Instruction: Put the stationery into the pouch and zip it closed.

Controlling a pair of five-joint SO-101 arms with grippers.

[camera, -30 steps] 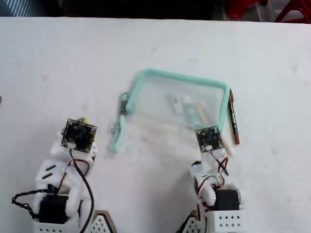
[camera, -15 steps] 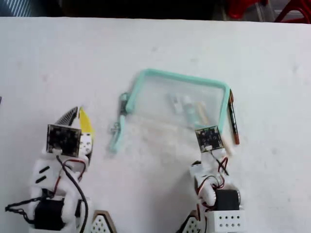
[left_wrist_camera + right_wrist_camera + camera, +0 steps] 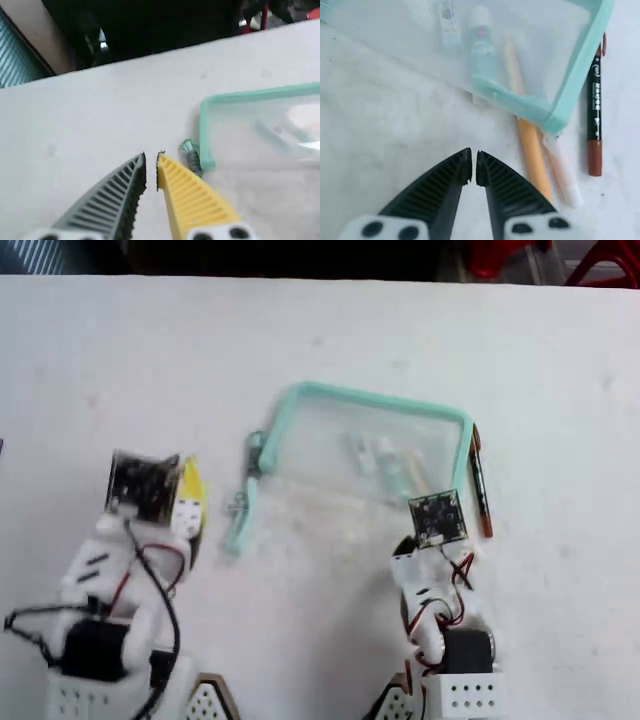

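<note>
Pouch [image 3: 330, 445] likely soft, pinch teal rim; pencil [image 3: 534, 150] at its 4 o'clock may roll, grip mid-shaft; left tool [image 3: 151, 156], right tool [image 3: 474, 151] narrow, empty.

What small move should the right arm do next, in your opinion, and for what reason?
Probably open the right pincer and ease it toward the orange pencil. The pincer is shut and holds nothing, while that pencil juts partly out of the pouch close ahead, and the dark pen lies outside beside the pouch.
</note>
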